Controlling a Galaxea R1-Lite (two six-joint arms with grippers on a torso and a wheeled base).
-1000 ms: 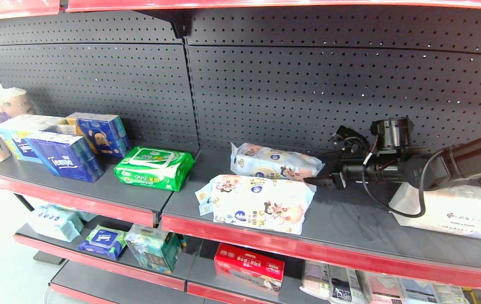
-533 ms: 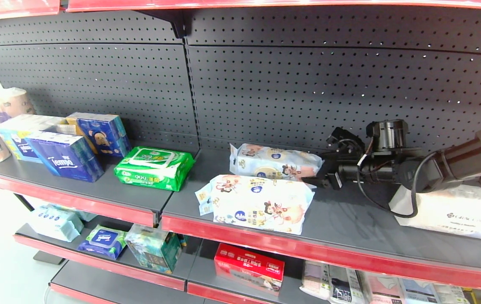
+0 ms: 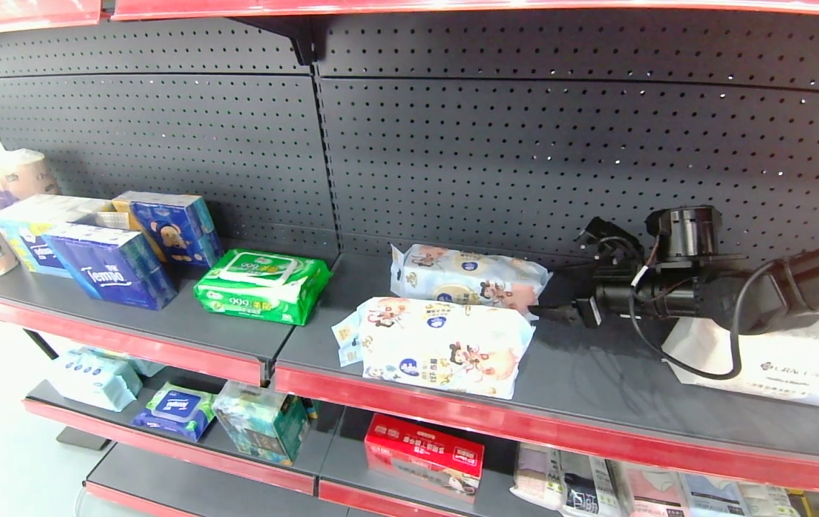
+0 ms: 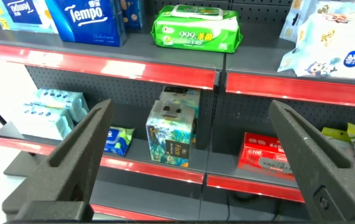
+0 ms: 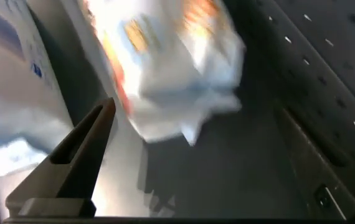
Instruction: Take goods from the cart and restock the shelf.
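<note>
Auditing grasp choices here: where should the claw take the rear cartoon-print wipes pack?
Probably grip the rear cartoon-print wipes pack by its right end, coming from the right: it lies flat on the shelf, lengthwise left-right, that narrow end facing the open right claw.

The right arm [image 3: 804, 283] stretches in from the right, forearm nearly level, its wrist pointing toward the robot's left. The right gripper [image 3: 549, 298] sits low, its two dark fingers [image 5: 71, 162] spread apart. The left gripper [image 4: 187, 168] faces forward, both of its fingers [image 4: 65, 162] held wide apart.
</note>
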